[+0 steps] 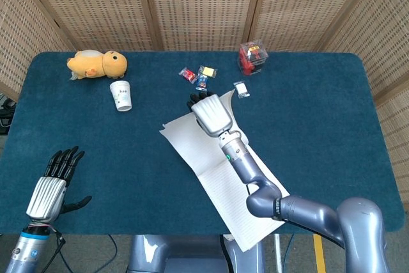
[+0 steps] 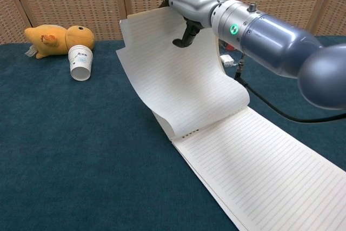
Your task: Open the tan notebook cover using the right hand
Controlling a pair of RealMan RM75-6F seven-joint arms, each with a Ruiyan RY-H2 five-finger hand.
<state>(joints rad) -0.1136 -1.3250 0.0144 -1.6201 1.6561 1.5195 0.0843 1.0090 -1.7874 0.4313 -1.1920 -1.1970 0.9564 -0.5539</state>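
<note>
The notebook [image 1: 239, 199] lies open near the table's front edge, its lined page [image 2: 265, 171] flat on the blue cloth. My right hand [image 1: 210, 114] grips the top edge of the lifted cover and lined leaves [image 2: 175, 82], thumb on the lined side and fingers behind. The lifted leaves [image 1: 190, 139] lean over to the left of the spine, curved and off the table. The tan outer face is hidden behind them. In the chest view my right hand [image 2: 192, 2] is high above the fold. My left hand [image 1: 54, 181] hovers at the front left corner, fingers spread, holding nothing.
A yellow plush toy [image 1: 97, 64] and a tipped paper cup [image 1: 121, 95] lie at the back left. Several wrapped candies [image 1: 198, 76], a small packet [image 1: 241, 89] and a clear box of red items [image 1: 253, 57] sit behind the notebook.
</note>
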